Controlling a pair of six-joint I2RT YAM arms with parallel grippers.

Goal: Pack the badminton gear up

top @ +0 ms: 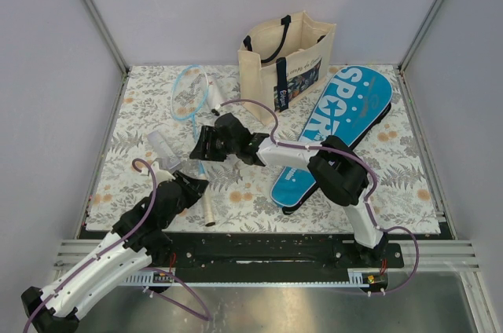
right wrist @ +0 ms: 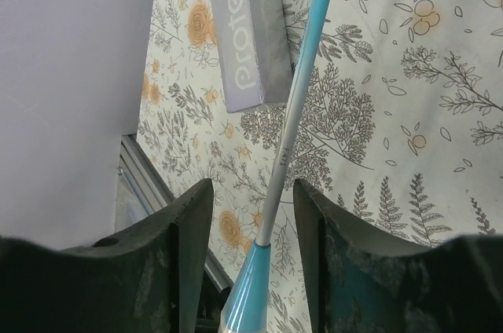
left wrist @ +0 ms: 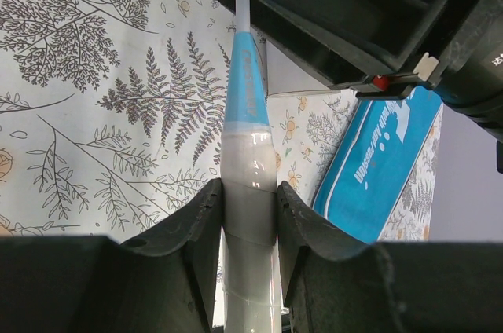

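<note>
Clamping 1 light-blue racket (left wrist: 245,89) by its white handle (left wrist: 248,168), the left end effector (left wrist: 249,211) holds firm. The right end effector (right wrist: 251,215) stands wide, straddling the shaft (right wrist: 299,89).

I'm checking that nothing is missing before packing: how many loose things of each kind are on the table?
Light-blue racket: 1
White box: 1
White tube: 1
Blue racket case lettered "SPORT": 1
Cream tote bag: 1
Total: 5
</note>
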